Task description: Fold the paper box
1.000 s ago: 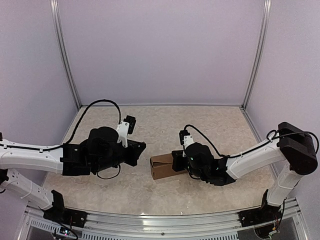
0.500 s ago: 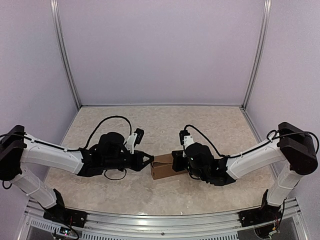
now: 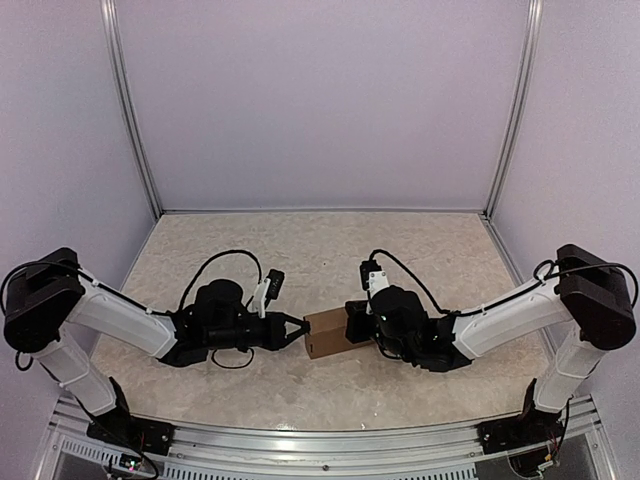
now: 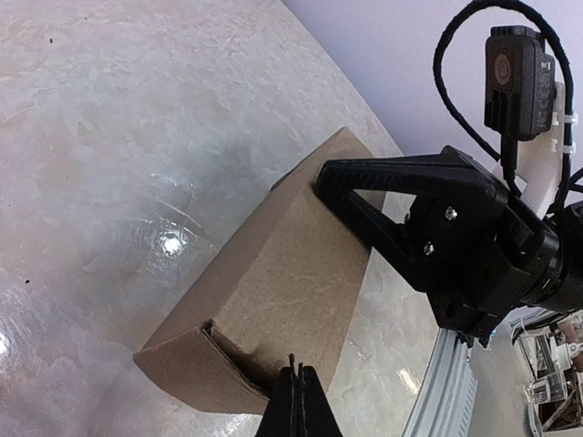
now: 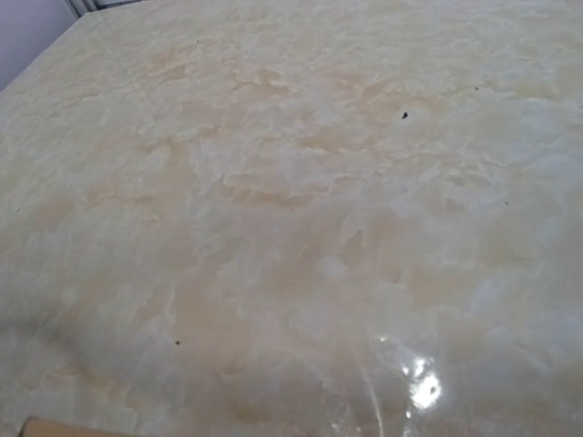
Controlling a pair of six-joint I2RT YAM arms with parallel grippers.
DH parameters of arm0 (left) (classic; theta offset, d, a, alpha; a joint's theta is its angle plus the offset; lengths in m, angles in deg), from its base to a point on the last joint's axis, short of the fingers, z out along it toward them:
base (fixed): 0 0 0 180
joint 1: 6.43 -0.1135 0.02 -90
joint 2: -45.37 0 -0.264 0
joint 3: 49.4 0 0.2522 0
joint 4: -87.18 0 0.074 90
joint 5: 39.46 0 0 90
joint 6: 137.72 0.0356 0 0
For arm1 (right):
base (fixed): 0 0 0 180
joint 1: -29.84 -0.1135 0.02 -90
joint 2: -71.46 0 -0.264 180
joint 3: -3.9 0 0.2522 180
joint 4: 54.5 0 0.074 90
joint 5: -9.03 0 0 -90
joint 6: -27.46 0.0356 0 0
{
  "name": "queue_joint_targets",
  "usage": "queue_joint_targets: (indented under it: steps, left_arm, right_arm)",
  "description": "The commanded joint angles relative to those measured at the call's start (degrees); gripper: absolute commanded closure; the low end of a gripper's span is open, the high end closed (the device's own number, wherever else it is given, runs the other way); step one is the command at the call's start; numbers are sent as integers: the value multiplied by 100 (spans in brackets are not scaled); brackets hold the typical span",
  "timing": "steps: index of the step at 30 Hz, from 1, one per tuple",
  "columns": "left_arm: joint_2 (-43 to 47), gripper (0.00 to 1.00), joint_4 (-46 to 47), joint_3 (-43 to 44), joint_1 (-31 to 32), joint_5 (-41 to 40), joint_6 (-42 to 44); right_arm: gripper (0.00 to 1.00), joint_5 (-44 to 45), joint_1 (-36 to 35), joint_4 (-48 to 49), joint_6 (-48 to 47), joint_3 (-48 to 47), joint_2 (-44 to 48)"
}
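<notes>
The paper box [image 3: 324, 336] is a small oblong brown carton lying on the table between my two arms. In the left wrist view the paper box [image 4: 282, 273] shows its near end flap slightly ajar. My left gripper [image 3: 299, 328] is shut, its joined tips [image 4: 297, 375] touching that end by the flap's gap. At the box's far end my right gripper [image 3: 349, 316] is shut too, with its pointed tips [image 4: 322, 173] resting on the top. The right wrist view shows only marble and a sliver of the box [image 5: 46, 426]; its own fingers are hidden.
The marble table top [image 3: 330, 250] is walled by pale panels at the back and sides. A metal rail [image 3: 320, 440] runs along the near edge. The right arm's camera and cable [image 4: 519, 82] hang above the box's far end.
My left arm has come down to the box's left end, and its jaws have closed. The right arm and the box have stayed put.
</notes>
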Motion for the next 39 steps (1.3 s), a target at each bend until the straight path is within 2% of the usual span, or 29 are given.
queue_joint_targets:
  steps: [1, 5, 11, 16, 26, 39]
  left_arm:
    - [172, 100, -1025, 37, 2, -105, 227]
    - [274, 100, -1428, 190, 24, -333, 394]
    - [311, 100, -1506, 225, 36, -436, 422]
    - [405, 100, -1670, 419, 79, -440, 537]
    - [416, 100, -1806, 558, 122, -410, 616]
    - [433, 100, -1797, 513, 132, -450, 590]
  right_arm:
    - [100, -95, -65, -850, -66, 78, 160]
    - [100, -30, -28, -1214, -339, -30, 790]
    - [100, -188, 235, -1886, -677, -82, 1730]
    - [100, -309, 508, -2310, -802, -54, 2106]
    - [100, -861, 924, -2389, -294, 363, 1904]
    - [100, -1132, 936, -2202, 258, 1101, 1729]
